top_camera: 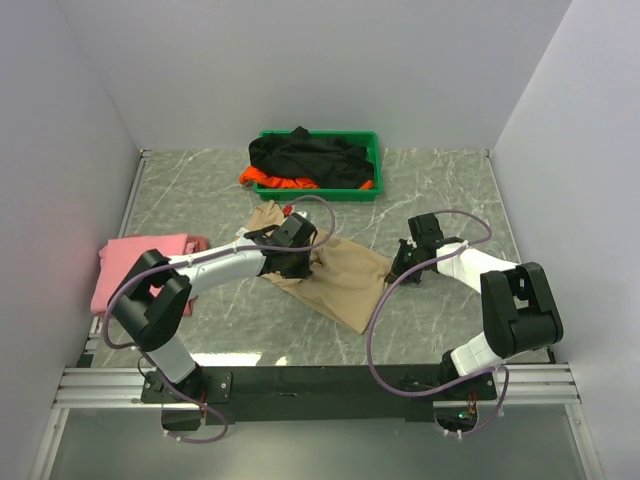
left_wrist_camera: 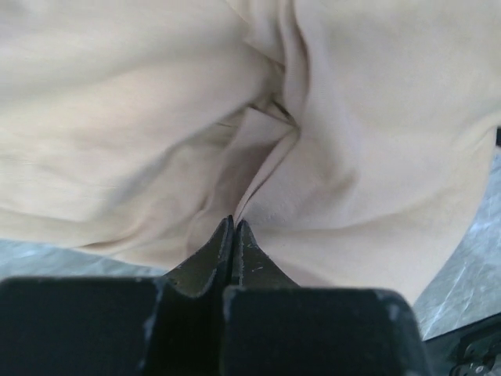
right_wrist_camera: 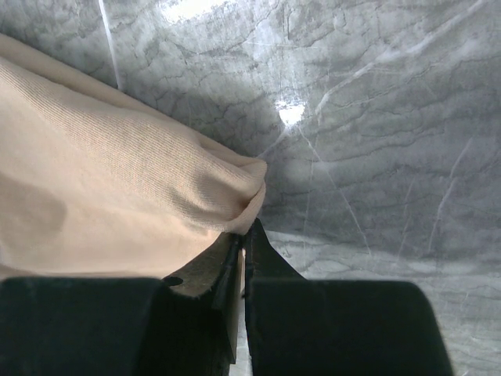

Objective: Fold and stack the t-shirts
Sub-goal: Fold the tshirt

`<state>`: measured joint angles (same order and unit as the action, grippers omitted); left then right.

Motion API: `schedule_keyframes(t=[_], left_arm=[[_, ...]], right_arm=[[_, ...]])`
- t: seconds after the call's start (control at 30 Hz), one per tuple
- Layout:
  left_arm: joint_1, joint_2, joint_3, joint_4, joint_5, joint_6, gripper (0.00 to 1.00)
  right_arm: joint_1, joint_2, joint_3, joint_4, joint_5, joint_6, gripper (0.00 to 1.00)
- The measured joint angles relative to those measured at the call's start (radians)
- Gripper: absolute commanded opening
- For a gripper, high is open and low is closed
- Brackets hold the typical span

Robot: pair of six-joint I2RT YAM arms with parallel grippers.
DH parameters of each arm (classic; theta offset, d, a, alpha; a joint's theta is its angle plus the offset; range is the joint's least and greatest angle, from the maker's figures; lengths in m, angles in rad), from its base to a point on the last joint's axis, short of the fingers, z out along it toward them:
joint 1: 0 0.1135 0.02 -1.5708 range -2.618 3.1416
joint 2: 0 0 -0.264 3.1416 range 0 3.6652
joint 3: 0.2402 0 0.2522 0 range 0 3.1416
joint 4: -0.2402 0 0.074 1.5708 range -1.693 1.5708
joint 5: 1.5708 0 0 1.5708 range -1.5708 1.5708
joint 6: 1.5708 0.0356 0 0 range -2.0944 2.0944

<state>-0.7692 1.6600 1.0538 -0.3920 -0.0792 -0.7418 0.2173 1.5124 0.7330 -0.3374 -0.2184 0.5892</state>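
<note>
The beige t-shirt [top_camera: 345,285] lies crumpled in the middle of the marble table. My left gripper [top_camera: 298,265] is shut on a raised fold near the shirt's middle; in the left wrist view the fingertips [left_wrist_camera: 234,223] pinch a crease of the beige t-shirt [left_wrist_camera: 117,117]. My right gripper [top_camera: 400,268] is shut on the shirt's right edge, and in the right wrist view it [right_wrist_camera: 248,229] nips the rolled hem of the beige t-shirt [right_wrist_camera: 94,180]. A pink t-shirt [top_camera: 140,260] lies at the left. Black [top_camera: 305,158] and orange [top_camera: 275,181] t-shirts sit in the tray.
A green plastic tray [top_camera: 330,193] stands at the back centre of the table. White walls close in the table on the left, back and right. The left arm lies across the corner of the pink shirt. A metal rail runs along the near edge.
</note>
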Motion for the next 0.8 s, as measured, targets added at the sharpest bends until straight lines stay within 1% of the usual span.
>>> schedule_keyframes(t=[0.23, 0.27, 0.33, 0.37, 0.43, 0.47, 0.53, 0.57, 0.67, 0.77, 0.8], left_arm=[[0.020, -0.014, -0.028, -0.017, -0.016, -0.005, 0.00], [0.020, -0.014, -0.037, -0.017, -0.014, -0.006, 0.02], [0.019, -0.014, -0.054, -0.017, -0.005, -0.008, 0.08], [0.020, -0.015, -0.064, -0.016, 0.001, -0.010, 0.13], [0.020, -0.016, -0.082, -0.018, 0.005, -0.014, 0.18], [0.020, -0.016, -0.086, -0.021, 0.005, -0.015, 0.25], [0.020, -0.016, -0.089, -0.034, 0.002, -0.020, 0.35], [0.020, -0.016, -0.089, -0.039, 0.000, -0.024, 0.44], [0.020, -0.026, -0.089, -0.048, -0.014, -0.028, 0.57], [0.020, -0.040, -0.063, -0.074, -0.033, -0.025, 0.58], [0.021, -0.044, -0.043, -0.081, -0.035, -0.023, 0.61]], right_arm=[[-0.002, 0.000, 0.000, 0.000, 0.000, 0.000, 0.01], [-0.002, 0.000, 0.000, 0.000, 0.000, 0.000, 0.01], [-0.002, 0.000, 0.000, 0.000, 0.000, 0.000, 0.01], [-0.002, 0.000, 0.000, 0.000, 0.000, 0.000, 0.01], [-0.002, 0.000, 0.000, 0.000, 0.000, -0.001, 0.01], [-0.002, 0.000, 0.000, 0.000, 0.000, -0.002, 0.01], [-0.002, 0.000, 0.000, 0.000, 0.000, -0.003, 0.02], [-0.002, 0.000, 0.000, 0.000, -0.001, -0.004, 0.02], [-0.005, 0.000, 0.000, 0.001, -0.006, -0.007, 0.03], [-0.006, 0.000, 0.000, 0.000, -0.009, -0.008, 0.03], [-0.006, 0.000, 0.000, 0.001, -0.010, -0.008, 0.03]])
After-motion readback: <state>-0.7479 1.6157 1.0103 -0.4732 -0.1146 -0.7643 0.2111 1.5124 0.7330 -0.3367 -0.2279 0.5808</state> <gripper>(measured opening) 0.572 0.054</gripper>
